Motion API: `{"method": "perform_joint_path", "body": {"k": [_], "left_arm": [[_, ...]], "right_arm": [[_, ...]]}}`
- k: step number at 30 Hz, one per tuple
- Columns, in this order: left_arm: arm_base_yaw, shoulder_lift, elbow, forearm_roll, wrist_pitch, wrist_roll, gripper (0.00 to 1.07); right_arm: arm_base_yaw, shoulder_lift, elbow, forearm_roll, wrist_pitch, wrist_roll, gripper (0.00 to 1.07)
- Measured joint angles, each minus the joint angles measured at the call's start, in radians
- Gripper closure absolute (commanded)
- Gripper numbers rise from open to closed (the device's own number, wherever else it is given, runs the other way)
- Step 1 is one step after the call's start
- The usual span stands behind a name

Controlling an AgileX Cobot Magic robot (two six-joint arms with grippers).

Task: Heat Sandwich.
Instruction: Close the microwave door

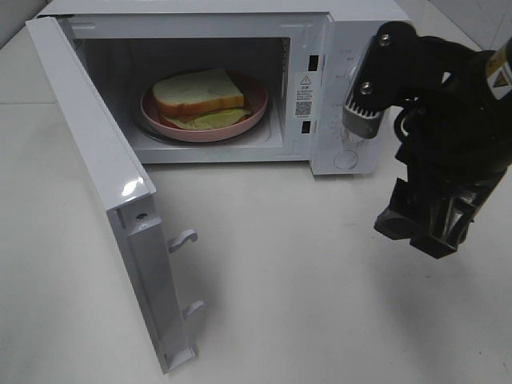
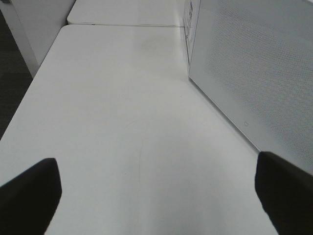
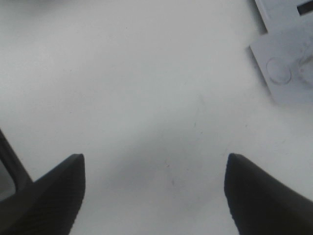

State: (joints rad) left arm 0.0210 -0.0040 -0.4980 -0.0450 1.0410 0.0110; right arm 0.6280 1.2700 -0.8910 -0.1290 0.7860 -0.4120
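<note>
Sandwich (image 1: 200, 94) on plate (image 1: 258, 108) inside microwave (image 1: 348, 32), door (image 1: 88, 152) wide open. Left fingers (image 2: 29, 196) and right fingers (image 3: 49, 196) spread, empty. Push door's outer face steadily until it latches.

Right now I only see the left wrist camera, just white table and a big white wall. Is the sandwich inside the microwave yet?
Observer: Yes, the thick white-bread sandwich lies on a round pink plate inside the white microwave oven.
Operator: Is the door shut?
Observer: No, its white door stands swung wide open.
Operator: Where's my other gripper?
Observer: The black right gripper hangs open above the white table, in front of the microwave's right side, holding nothing.
</note>
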Motion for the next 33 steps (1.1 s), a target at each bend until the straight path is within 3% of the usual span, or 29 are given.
{"method": "perform_joint_path", "body": {"k": [10, 18, 24, 28, 33], "left_arm": [[0.0, 0.0, 0.0, 0.0, 0.0, 0.0, 0.05], [0.0, 0.0, 0.0, 0.0, 0.0, 0.0, 0.05], [0.0, 0.0, 0.0, 0.0, 0.0, 0.0, 0.05], [0.0, 0.0, 0.0, 0.0, 0.0, 0.0, 0.05], [0.0, 0.0, 0.0, 0.0, 0.0, 0.0, 0.05]], "right_arm": [[0.0, -0.135, 0.002, -0.016, 0.189, 0.289, 0.31], [0.0, -0.221, 0.002, -0.017, 0.306, 0.34, 0.31], [-0.003, -0.32, 0.06, -0.021, 0.357, 0.363, 0.31], [-0.035, -0.371, 0.098, -0.019, 0.362, 0.366, 0.31], [-0.147, -0.466, 0.165, -0.02, 0.362, 0.366, 0.31]]}}
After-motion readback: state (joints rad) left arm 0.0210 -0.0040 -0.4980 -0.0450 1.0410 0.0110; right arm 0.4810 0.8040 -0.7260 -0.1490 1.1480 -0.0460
